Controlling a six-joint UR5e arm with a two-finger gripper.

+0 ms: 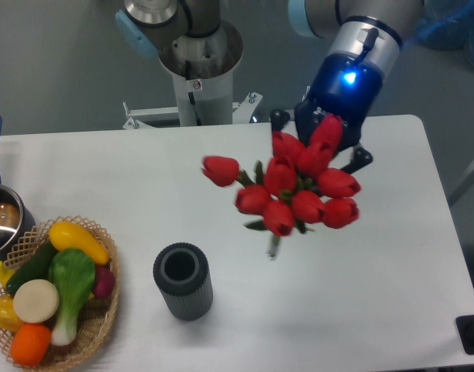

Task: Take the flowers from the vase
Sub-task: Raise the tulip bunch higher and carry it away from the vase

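The gripper (321,149), right of centre in the upper frame, is clamped on the flowers (299,190), which hang in the air with the stem end fully out of the vase (183,280) at lower left of centre. Extraction appears complete; the carry is in hand. The next move calls for a steady hold and a clear path over the table (392,256).

Even, soft overhead light, no hard shadows.
You'll see the flowers (295,190) slightly motion-blurred, a blue LED glow on the gripper (322,151), and glare on the pot (1,221).
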